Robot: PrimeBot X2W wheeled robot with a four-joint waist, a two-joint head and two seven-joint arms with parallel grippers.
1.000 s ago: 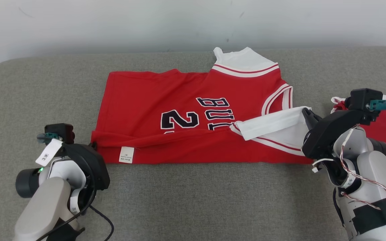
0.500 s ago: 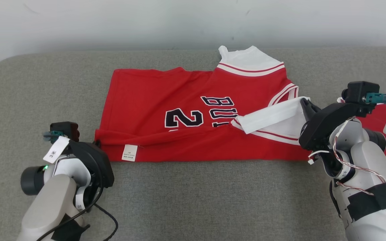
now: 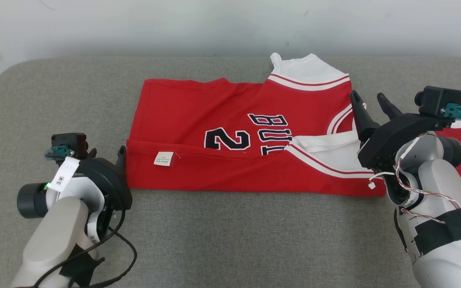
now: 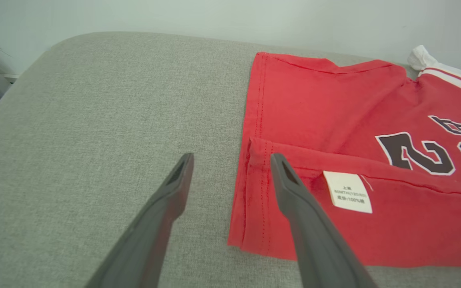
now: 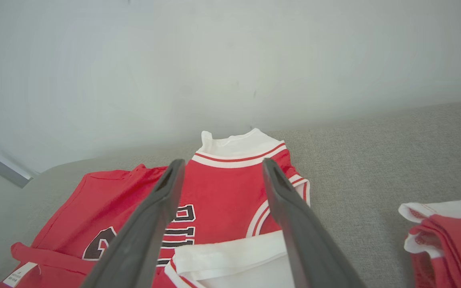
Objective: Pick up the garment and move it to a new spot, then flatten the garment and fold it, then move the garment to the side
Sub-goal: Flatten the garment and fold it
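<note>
The garment, a soft red knit basketball jersey with white trim, lies half-folded on the grey fabric-covered table, between the two pincers. The left pincer stands open and empty at the hem corner. The right pincer gapes empty just above the white armhole band. The cloth looks light and limp and will likely slump, so it is best pinched at the doubled hem and trim edges.

a red basketball jersey lies spread flat and sideways on the grey cushion, hem to the left, white neckband at the far right. its near long edge is folded up over the front, baring a white care label near the hem and partly covering the black, white-edged number and lettering. white, red-striped armhole trim lies at the fold's right end.
</note>
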